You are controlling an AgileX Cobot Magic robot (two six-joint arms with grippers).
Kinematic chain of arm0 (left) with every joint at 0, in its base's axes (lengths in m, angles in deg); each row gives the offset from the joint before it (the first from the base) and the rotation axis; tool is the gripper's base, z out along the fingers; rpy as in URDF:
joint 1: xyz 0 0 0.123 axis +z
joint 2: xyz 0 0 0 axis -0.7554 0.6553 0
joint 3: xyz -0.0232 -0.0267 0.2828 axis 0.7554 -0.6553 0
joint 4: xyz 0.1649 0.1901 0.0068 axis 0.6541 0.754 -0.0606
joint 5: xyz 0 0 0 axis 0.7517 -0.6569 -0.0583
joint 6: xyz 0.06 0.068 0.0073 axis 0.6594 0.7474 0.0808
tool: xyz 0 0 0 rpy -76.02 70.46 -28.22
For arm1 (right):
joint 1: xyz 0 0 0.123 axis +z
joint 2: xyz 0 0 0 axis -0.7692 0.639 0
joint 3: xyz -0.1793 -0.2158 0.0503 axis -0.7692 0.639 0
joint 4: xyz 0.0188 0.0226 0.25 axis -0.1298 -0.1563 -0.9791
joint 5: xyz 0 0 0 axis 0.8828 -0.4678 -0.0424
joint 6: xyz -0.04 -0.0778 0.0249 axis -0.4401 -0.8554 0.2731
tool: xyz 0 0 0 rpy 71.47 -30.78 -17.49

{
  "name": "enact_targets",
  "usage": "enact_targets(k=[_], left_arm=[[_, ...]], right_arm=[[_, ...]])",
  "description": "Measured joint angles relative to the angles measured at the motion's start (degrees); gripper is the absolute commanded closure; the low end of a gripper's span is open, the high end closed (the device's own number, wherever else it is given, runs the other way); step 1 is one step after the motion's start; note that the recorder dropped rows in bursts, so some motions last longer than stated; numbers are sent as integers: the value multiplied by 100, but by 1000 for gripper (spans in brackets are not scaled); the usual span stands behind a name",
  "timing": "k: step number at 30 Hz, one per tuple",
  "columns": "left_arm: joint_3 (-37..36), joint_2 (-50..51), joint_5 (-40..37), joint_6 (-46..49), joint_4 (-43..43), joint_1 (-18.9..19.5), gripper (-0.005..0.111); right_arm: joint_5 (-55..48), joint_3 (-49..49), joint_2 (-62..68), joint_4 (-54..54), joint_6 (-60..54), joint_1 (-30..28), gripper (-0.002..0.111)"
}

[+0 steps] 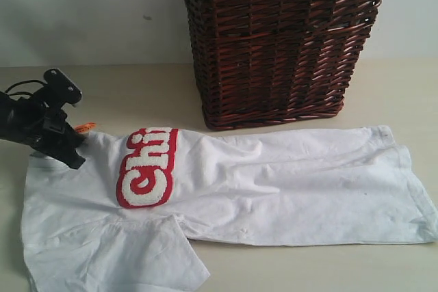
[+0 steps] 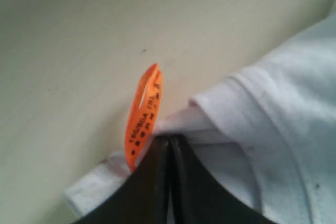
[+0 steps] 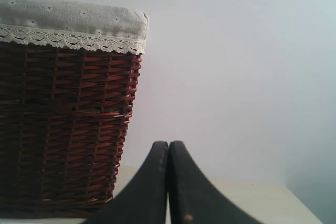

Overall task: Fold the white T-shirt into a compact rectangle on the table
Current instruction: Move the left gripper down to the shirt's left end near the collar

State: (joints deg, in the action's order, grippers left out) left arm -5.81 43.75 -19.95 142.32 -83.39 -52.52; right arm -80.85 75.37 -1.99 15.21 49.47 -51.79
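One wide surface (image 1: 315, 268) fills the scene: pale beige, matte, flat, w/ a few tiny dark specks in the left wrist view. Behind it is a plain off-white wall (image 1: 82, 11). At the back stands a tall basket (image 1: 280, 46): dark red-brown wicker, tight horizontal weave over upright ribs, boxy w/ rounded corners. Its top is lined w/ a pale cloth liner (image 3: 68, 19) edged in cream lace.

White T-shirt (image 1: 294, 182) lies on the surface in front of the basket, spread sideways. Neck end is at the left fingers (image 2: 149, 182); hem end is well apart from them. Soft cotton, lightly creased, a few faint grey marks. One short sleeve (image 1: 137, 258) flops toward the near edge. Chest lettering (image 1: 147, 169) is fuzzy white on a red band, raised texture, near the left fingers but not touching.

Left fingers: black, smooth, tapering. Closed tight, pinching a bunched fold of the shirt's neck edge betw. the tips. The stitched collar band (image 2: 278, 145) curves off to one side of them. A small orange tag (image 2: 143, 116), a glossy loop w/ black print, stands up right beside the fingertips, touching one finger.

Right fingers (image 3: 152, 182): same black curved shape, pressed together, holding nothing. The basket's wicker side & lace rim are ahead, off to one side; bare wall lies straight past the tips.
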Motion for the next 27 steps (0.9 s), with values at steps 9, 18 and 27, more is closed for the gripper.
enact_targets(k=[9,18,27], left_arm=[[0,-109,-995,0,-86,0,102],[91,-1509,-1195,0,-1008,0,82],[-617,-2434,-165,-953,-1118,32,42]], right_arm=[[0,0,0,0,0,0,108],[11,0,0,0,0,0,108],[11,0,0,0,0,0,108]])
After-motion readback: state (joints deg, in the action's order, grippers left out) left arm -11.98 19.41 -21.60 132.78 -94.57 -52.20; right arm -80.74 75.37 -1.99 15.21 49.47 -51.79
